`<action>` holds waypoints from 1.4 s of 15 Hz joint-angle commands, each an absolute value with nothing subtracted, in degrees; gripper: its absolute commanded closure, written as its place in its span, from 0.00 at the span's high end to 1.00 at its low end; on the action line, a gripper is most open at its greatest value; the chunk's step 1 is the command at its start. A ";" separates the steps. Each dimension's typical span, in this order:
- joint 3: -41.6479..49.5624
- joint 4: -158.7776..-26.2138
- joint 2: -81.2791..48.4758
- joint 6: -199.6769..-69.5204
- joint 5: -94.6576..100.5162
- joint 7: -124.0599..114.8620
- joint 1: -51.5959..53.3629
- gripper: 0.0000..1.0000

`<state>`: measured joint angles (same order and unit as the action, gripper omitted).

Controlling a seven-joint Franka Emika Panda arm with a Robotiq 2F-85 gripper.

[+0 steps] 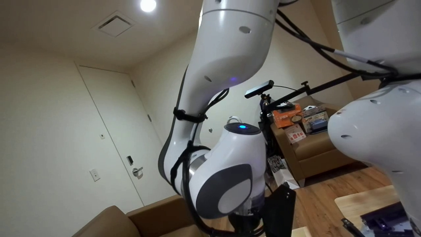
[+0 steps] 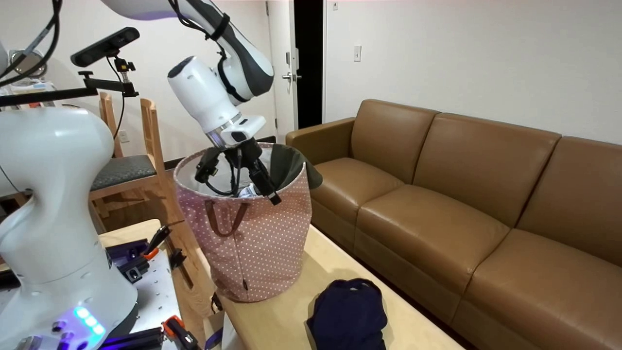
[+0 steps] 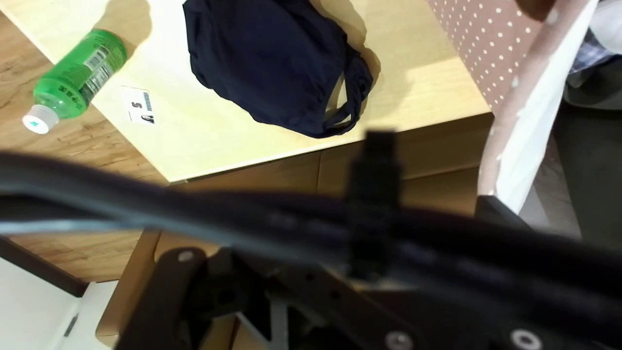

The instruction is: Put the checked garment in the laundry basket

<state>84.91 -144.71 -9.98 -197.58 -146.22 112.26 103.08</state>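
The laundry basket (image 2: 272,243), pink with white dots and brown handles, stands upright on the table. In the wrist view the basket (image 3: 491,53) is at the right. A blue-and-white checked garment (image 3: 589,52) lies inside it, mostly hidden by the rim; a small pale blue patch, probably the same garment (image 2: 248,190), shows just behind the front rim in an exterior view. My gripper (image 2: 266,184) is tilted at the front rim, one finger crossing over it. In the wrist view the gripper (image 3: 342,231) has finger parts far apart, partly covered by a cable, with nothing seen between them.
A dark green cloth (image 2: 294,167) hangs over the basket rim. A folded navy garment (image 2: 347,313) lies on the table beside the basket. A green bottle (image 3: 80,73) and a small card (image 3: 138,105) lie near the table edge. A brown sofa (image 2: 427,214) stands alongside.
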 commanded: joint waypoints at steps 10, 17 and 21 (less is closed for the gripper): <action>75.43 -149.20 -4.94 -189.87 -137.02 112.27 82.86 1.00; 69.79 -150.88 -7.72 -190.88 -136.93 111.41 75.67 1.00; 69.61 -150.92 -6.06 -191.89 -136.24 112.10 75.97 1.00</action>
